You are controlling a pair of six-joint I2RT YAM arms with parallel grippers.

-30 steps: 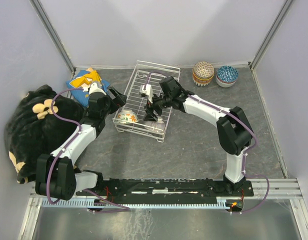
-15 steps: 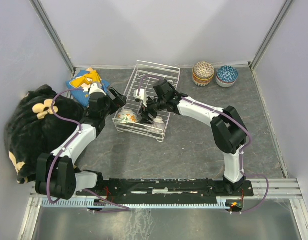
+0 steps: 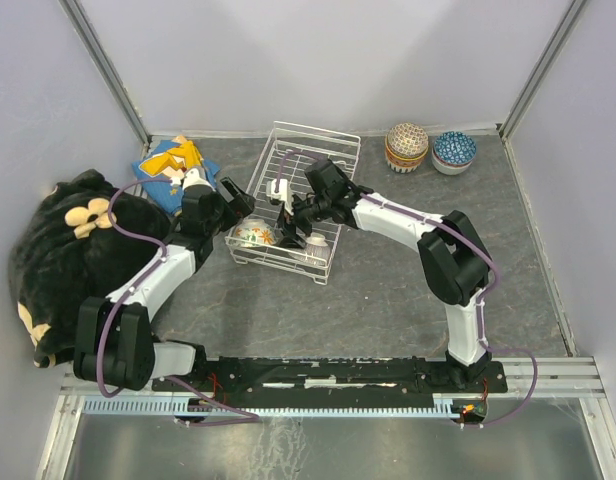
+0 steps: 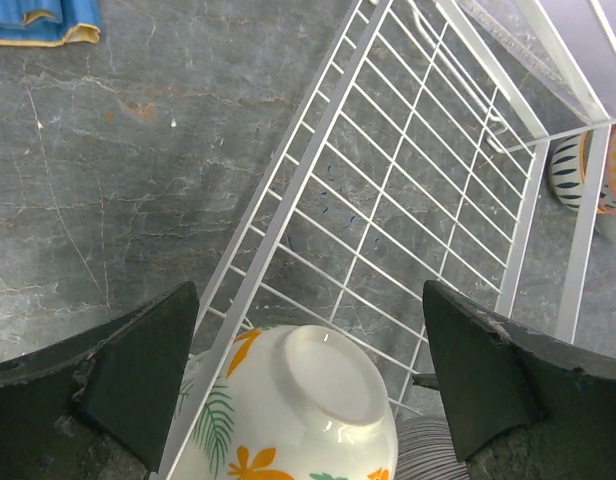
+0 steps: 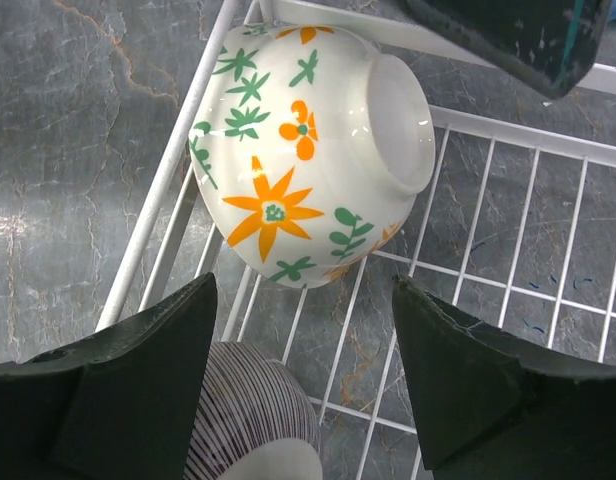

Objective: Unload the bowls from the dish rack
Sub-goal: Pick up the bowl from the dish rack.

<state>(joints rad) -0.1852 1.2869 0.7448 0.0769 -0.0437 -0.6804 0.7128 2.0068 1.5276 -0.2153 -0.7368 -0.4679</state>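
Past second: swing of the right pincer from mid dish rack toward the rack corner nearest the left arm. Hangs there spread wide, nothing held. Just ahead of its fingertips: floral bowl, tipped against the rack wall, foot ring showing. Between its fingers, lower: striped bowl, which way up unclear. Facing it, left pincer, nudged slightly forward, even wider and empty, straddling the rack's side wire with the same floral bowl beneath. Reads as lining up a grasp; two bowls apparently left inside. Far off to the right pincer's side, on the grey marbled bench: speckled bowl and blue bowl, out already. Glazed ceramic, smooth, rounded, likely slippery; orange flowers, green sprigs. Thin white wire grid.
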